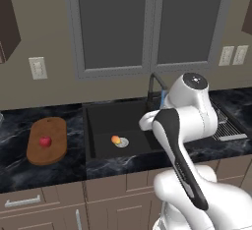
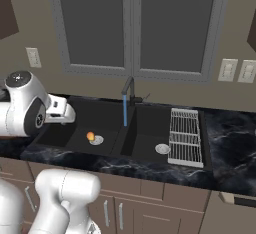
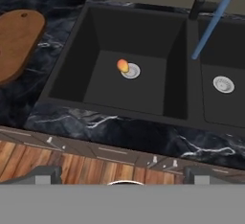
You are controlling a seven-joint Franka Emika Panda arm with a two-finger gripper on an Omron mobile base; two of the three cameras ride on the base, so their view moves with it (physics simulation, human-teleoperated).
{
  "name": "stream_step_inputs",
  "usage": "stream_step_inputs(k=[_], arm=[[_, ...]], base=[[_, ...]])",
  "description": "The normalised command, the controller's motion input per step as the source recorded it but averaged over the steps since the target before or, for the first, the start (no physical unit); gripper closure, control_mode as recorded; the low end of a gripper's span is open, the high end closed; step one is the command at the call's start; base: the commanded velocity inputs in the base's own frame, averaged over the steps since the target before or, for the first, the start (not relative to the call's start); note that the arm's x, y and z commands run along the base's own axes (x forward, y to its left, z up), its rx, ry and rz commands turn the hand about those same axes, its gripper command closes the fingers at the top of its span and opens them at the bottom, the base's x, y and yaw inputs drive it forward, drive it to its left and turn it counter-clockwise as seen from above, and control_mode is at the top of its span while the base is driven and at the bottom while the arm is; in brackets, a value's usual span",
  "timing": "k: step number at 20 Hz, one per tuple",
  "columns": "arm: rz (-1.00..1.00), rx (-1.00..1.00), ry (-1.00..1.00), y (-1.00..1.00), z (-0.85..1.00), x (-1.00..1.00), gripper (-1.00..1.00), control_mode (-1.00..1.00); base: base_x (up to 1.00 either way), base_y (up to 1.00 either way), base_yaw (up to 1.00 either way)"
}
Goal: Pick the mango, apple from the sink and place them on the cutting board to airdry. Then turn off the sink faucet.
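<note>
- Round red apple on brown wooden oblong cutting board, left of black double-basin sink.
- Orange-yellow mango beside left drain.
- Gripper fingers apart, empty.

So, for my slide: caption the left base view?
Apple drying on cutting board; mango waits in the sink, faucet running.

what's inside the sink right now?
Left basin of the sink: the mango beside the drain. Water runs from the faucet. Right basin: a drain, a wire rack; in the left base view the arm covers it.
</note>
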Motion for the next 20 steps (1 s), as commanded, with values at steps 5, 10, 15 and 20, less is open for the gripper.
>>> stream_step_inputs(k=[5,10,15,20], arm=[[0.0,0.0,0.0,0.0,-0.26,0.24,-1.0,-1.0],[0.0,0.0,0.0,0.0,-0.24,0.29,-1.0,-1.0],[0.0,0.0,0.01,0.01,-0.22,0.37,-1.0,-1.0],[0.0,0.0,0.04,0.05,-0.21,0.42,-1.0,-1.0]], base=[[0.0,0.0,0.0],[0.0,0.0,0.0],[0.0,0.0,0.0],[0.0,0.0,0.0]])
